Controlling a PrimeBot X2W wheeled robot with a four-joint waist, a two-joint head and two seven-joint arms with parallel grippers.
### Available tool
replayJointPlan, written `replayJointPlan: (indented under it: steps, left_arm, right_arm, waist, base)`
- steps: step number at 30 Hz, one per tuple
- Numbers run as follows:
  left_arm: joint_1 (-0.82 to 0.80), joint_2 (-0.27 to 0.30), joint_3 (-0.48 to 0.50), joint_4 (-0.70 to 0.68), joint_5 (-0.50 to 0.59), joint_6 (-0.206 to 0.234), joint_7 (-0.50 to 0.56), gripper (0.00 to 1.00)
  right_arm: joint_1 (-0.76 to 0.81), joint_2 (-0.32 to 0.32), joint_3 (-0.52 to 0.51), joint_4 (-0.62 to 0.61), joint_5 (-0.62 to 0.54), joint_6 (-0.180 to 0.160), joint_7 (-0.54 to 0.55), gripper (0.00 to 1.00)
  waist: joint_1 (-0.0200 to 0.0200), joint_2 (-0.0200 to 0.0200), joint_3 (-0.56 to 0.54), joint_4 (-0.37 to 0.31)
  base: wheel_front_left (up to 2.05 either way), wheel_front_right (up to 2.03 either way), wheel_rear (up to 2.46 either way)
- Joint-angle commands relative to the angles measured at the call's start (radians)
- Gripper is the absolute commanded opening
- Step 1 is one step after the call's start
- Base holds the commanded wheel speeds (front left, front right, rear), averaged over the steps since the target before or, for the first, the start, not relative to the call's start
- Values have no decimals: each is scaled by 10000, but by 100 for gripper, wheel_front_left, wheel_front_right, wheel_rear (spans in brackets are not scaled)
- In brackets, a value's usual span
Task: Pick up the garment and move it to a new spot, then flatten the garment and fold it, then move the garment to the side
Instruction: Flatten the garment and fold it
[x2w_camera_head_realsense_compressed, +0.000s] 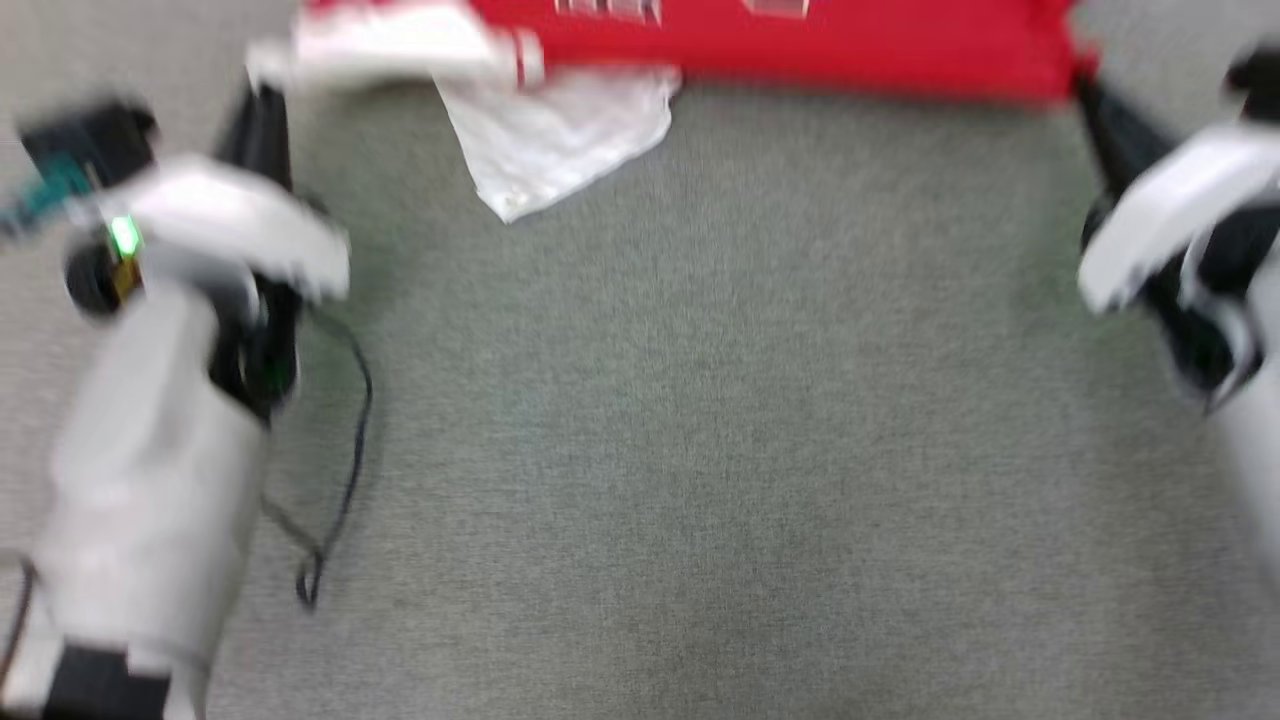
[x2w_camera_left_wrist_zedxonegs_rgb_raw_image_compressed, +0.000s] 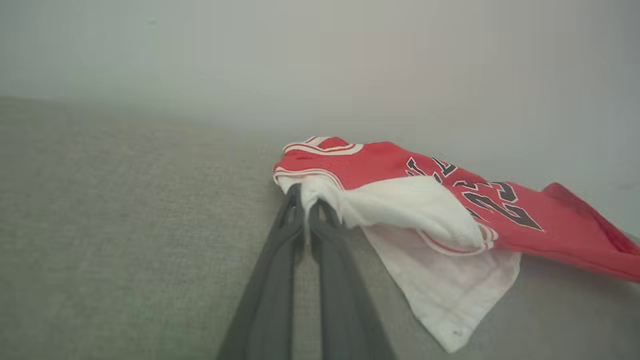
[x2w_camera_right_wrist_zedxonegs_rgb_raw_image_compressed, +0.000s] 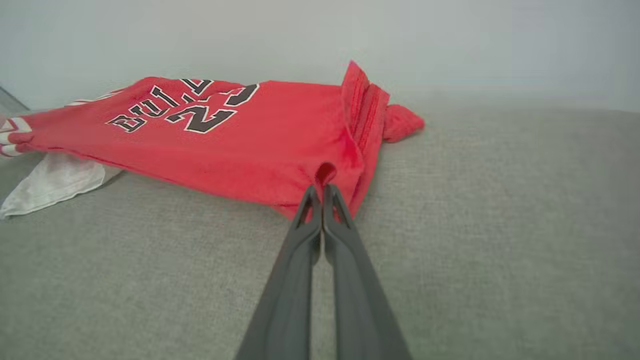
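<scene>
Garment (x2w_camera_head_realsense_compressed: 800, 40) is held by both grippers at the far edge of the grey woven surface (x2w_camera_head_realsense_compressed: 640, 400), spread sideways between them. The head view is motion-blurred.

Left gripper (x2w_camera_left_wrist_zedxonegs_rgb_raw_image_compressed: 306, 197) is clenched on the bunched white sleeve (x2w_camera_left_wrist_zedxonegs_rgb_raw_image_compressed: 415, 205) near the striped collar trim. Right gripper (x2w_camera_right_wrist_zedxonegs_rgb_raw_image_compressed: 322, 190) is clenched on a pinch of the red hem corner.

The step is judged to be a drag or stretch for flattening. It would be done best with both pulls kept even and low to the surface, so that tension runs straight across the chest print. The rolled sleeve and the hanging white flap (x2w_camera_left_wrist_zedxonegs_rgb_raw_image_compressed: 450, 285) should be let trail flat, not tucked under. The crumpled red fold (x2w_camera_right_wrist_zedxonegs_rgb_raw_image_compressed: 367, 110) by the right pinch needs pulling out.

The fabric reads as soft, matte knit, limp and easily wrinkled. The trim is ribbed red-white, and the letters and 23 are black with a white outline. The surface is coarse, so some drag is likely.
</scene>
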Motion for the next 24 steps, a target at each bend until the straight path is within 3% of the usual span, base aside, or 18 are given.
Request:
replayJointPlan:
  steps: [1,6,10,16,24]
  left_arm:
    - [275,78,58,-2,0,-58,-70,0]
    - [2596,99,42,-335,-175,83,-156,0]
    - [4414,201,67,-1042,-271,478,-163,0]
    - [6952,782,75,-2822,-376,1423,460,0]
    - [10058,1444,218,-6036,-660,3060,1462,0]
  right_arm:
    - [297,-48,37,-14,119,-7,-65,0]
    - [2132,-156,208,-336,291,-7,-263,0]
    - [3494,-326,96,-760,321,-7,-259,0]
    - [5434,-474,-331,-1778,32,-10,-109,0]
    - [8226,-110,-1407,-3828,-491,-10,485,0]
  waist:
    - [0,0,-1032,124]
    - [0,0,-2288,62]
    - [0,0,-3087,71]
    - [0,0,-3920,76]
    - [0,0,-4584,158]
  base:
    - [0,0,0]
    - [0,0,0]
    - [0,0,0]
    - [0,0,0]
    - [0,0,0]
